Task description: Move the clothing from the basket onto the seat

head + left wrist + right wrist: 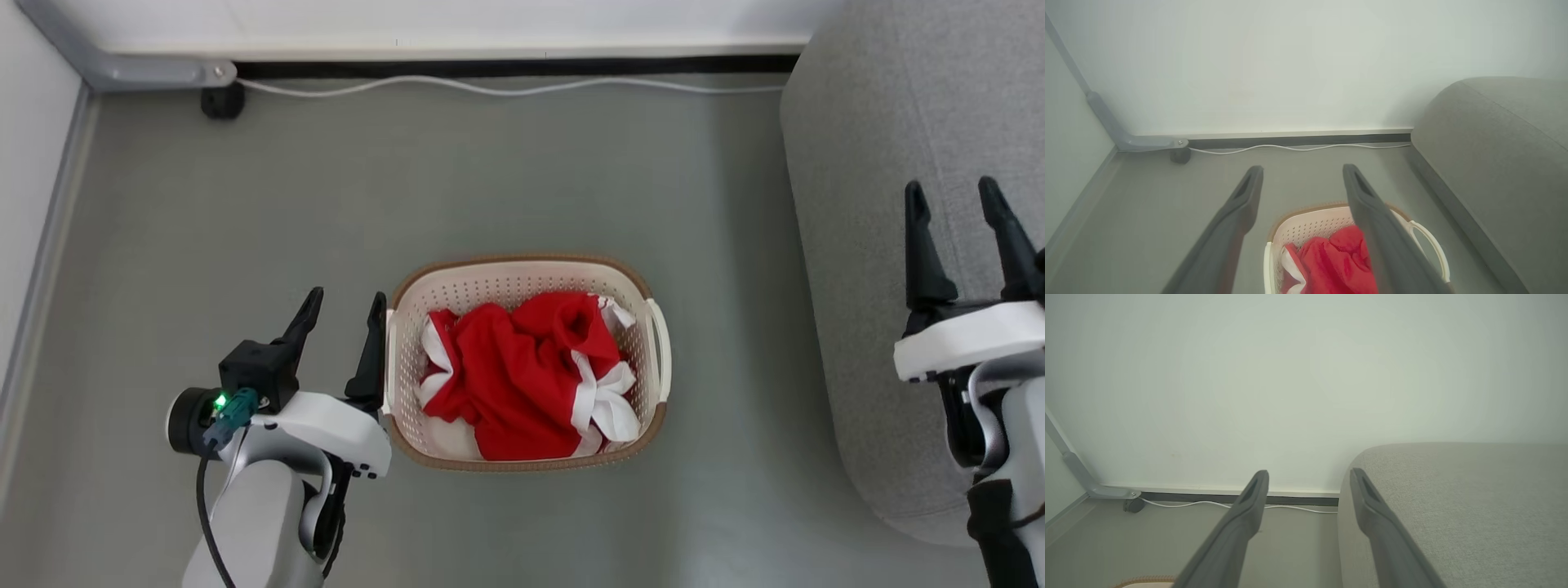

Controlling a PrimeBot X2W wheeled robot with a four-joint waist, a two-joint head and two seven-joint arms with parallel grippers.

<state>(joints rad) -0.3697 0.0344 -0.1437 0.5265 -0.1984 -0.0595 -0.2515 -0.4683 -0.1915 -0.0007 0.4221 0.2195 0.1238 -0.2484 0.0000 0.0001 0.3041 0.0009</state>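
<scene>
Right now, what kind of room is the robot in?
Probably a corner of a living room, at home or made to look like one. There is a big grey sofa, a laundry basket of red clothes on the floor, and a white cable running along the wall.

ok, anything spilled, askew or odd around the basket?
Nothing stands out. The clothing is bunched inside the basket, none over the rim or on the floor. The basket sits upright beside the seat. The left hand and right hand are open and empty.
</scene>
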